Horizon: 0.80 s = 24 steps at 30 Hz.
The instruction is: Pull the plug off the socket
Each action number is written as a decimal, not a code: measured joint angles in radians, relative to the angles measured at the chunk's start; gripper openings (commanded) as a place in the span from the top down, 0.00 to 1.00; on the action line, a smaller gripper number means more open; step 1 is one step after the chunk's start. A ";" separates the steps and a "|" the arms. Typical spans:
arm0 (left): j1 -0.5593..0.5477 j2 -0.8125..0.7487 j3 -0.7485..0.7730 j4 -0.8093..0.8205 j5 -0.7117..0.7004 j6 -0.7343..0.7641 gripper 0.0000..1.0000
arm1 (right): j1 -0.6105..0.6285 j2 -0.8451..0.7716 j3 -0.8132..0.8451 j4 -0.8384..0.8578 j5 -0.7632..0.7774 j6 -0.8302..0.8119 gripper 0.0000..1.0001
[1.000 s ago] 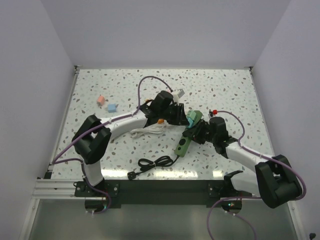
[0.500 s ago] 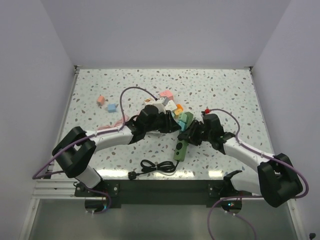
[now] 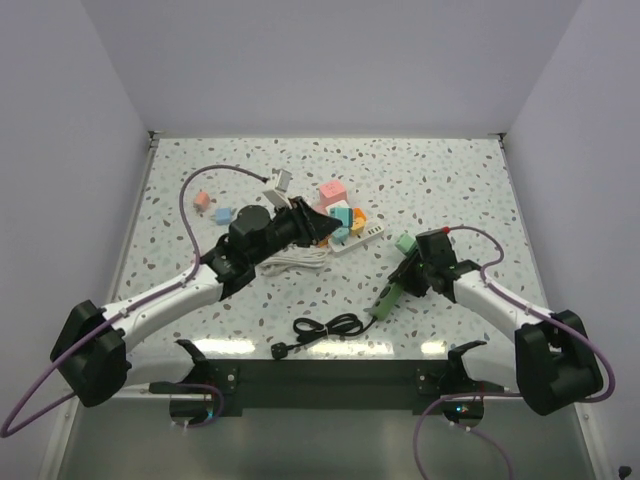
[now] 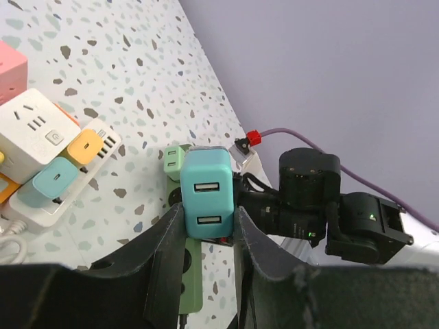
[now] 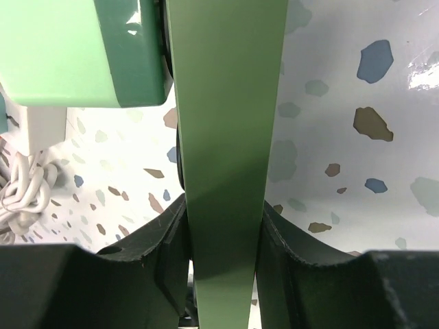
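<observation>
Plug: teal block with two USB ports, off the socket, carried above the middle of the worktop, a little toward the left edge.
Left claw: clenched on the plug, one finger on each side face.
Socket strip: green bar, toward the near right part of the worktop, running from near edge toward far edge; well apart from the plug in the top view.
Right claw: clenched on the socket strip across its narrow width.
Green adapter: sits on the strip's far end.
Black cable: looped along the near edge, leading from the strip's near end.
White power strip: with coloured chargers on it, lying mid-worktop, just beyond the left claw.
Change since a second ago: both claws met at the green strip mid-worktop then; the left claw has since drawn away toward the left edge with the plug, and the right claw has carried the strip toward the right edge. White power strip, then covered by the left arm, is now in view.
</observation>
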<state>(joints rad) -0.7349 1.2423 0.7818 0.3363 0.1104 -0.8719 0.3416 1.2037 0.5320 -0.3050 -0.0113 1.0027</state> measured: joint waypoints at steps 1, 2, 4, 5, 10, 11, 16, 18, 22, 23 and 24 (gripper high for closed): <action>0.001 -0.018 0.000 -0.005 -0.010 0.005 1.00 | 0.001 -0.001 0.000 -0.002 0.002 -0.001 1.00; 0.003 -0.023 0.005 -0.013 -0.015 0.014 1.00 | 0.003 -0.002 0.000 -0.002 0.002 -0.002 1.00; 0.023 -0.023 0.030 -0.062 -0.024 0.043 1.00 | 0.005 -0.011 0.000 -0.002 0.002 -0.009 1.00; 0.052 -0.021 0.045 -0.100 -0.018 0.061 1.00 | 0.005 -0.016 0.001 -0.002 -0.002 -0.013 1.00; 0.402 0.029 0.110 -0.256 -0.004 0.184 1.00 | 0.005 -0.027 0.017 0.006 -0.056 -0.062 1.00; 0.488 0.068 0.140 -0.286 -0.008 0.211 1.00 | 0.005 -0.027 0.025 0.006 -0.073 -0.076 1.00; 0.772 0.317 0.313 -0.387 0.010 0.313 1.00 | 0.005 -0.013 0.068 0.031 -0.160 -0.145 1.00; 0.818 0.416 0.386 -0.424 0.012 0.342 1.00 | 0.005 -0.002 0.085 0.039 -0.192 -0.168 1.00; 0.853 0.583 0.502 -0.499 0.008 0.394 0.95 | 0.005 0.039 0.116 0.053 -0.254 -0.208 1.00; 0.853 0.608 0.518 -0.520 0.008 0.402 0.89 | 0.005 0.047 0.122 0.054 -0.267 -0.214 1.00; 0.852 0.635 0.534 -0.545 0.013 0.414 0.88 | 0.005 0.057 0.129 0.053 -0.277 -0.222 1.00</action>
<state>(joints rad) 0.1173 1.8774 1.3163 -0.2089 0.1238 -0.4583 0.3470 1.2606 0.6613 -0.2516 -0.2878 0.7803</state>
